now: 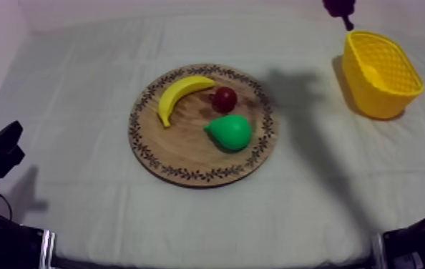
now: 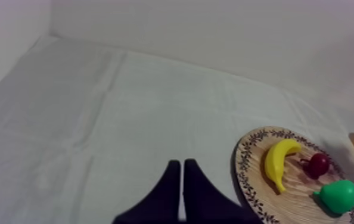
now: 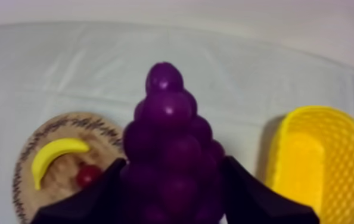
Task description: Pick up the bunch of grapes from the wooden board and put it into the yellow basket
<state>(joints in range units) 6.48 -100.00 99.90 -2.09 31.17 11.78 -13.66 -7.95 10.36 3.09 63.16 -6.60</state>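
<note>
Grapes (image 3: 170,137) are off the board (image 3: 57,179) and clamped between the 2 fingers of the right gripper (image 3: 173,164), up in the air. Most of the bunch sticks out past the fingertips, so the jaws only have its near end. From those jaws the basket (image 3: 341,161) sits below and off to one side. The board sits below and off to the other, with 3 fruits lying on it: banana (image 3: 57,156), small red fruit (image 3: 87,176) and pear (image 1: 231,132). I'd call this the carry step, drop not yet done.

Left gripper (image 2: 181,162) is out of it. Its fingers are pressed together on nothing, with the board ahead of them and off to one side.

What could go wrong: letting go too soon. In the top view the bunch looks like it hangs past the basket's far end rather than over the opening. Opening the jaws now would probably land it on the cloth (image 1: 79,86). A low approach could clip the rim and tip or shove the basket, which looks light. With such a short grip, the bunch could also swing or slip.

Hard to make out: the top view cuts the right gripper at the edge, so its height over the basket is a guess. The bunch hides where the pads touch it, plus part of the board. 1 end of the basket is cut off in the right wrist view.
</note>
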